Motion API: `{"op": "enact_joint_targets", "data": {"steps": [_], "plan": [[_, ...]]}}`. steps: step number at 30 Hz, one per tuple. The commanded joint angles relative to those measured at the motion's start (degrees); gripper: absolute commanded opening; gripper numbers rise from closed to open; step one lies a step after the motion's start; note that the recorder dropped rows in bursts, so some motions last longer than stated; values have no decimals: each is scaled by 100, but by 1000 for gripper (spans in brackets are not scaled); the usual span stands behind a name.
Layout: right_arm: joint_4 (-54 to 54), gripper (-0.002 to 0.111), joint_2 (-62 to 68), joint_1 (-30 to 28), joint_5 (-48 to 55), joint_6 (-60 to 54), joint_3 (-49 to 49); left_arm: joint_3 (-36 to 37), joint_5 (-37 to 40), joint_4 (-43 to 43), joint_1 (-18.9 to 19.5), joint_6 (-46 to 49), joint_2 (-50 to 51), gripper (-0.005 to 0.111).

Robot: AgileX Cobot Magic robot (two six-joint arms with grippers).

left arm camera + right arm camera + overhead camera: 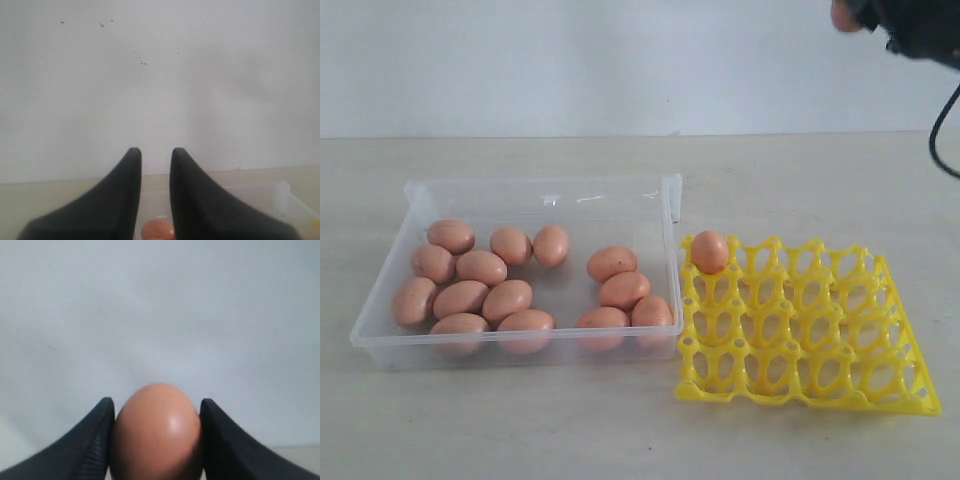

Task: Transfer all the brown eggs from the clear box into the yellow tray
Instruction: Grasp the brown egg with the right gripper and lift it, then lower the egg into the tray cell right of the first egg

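Several brown eggs [480, 267] lie in two clusters inside the clear box [380, 300] on the left of the exterior view. The yellow tray [810, 395] stands right of the box, and its back left cup holds one egg [710, 252]. High at the top right, well above the tray, my right gripper [852, 14] is shut on another brown egg [156, 435], which fills the gap between its fingers [95, 440]. My left gripper [156, 152] is outside the exterior view. It stands open by a narrow gap with nothing in it, short of the box [282, 192] and one egg [159, 231].
The box and tray rest on a pale table [620, 430] in front of a white wall [570, 60]. A black cable [942, 125] hangs from the right arm at the right edge.
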Motion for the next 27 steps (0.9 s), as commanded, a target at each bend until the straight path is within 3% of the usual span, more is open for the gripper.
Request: {"op": "enact_joint_targets", "data": {"steps": [1, 3, 10, 17, 27], "plan": [[-3869, 0, 1209, -1118, -3250, 3088, -1141, -15, -86, -34, -19, -55, -11, 22], [-4645, 0, 1545, -1273, -3250, 3521, -1402, -15, -86, -34, -19, -55, -11, 22], [-6089, 0, 1767, -1098, -3250, 3419, -1402, -15, -86, -34, -19, -55, -11, 22], [-6258, 0, 2062, -595, -2445, 2733, -1402, -15, -86, -34, -19, -55, -11, 22], [-6061, 0, 2993, -586, -2341, 2568, -1402, -15, -86, -34, -19, -55, -11, 22]]}}
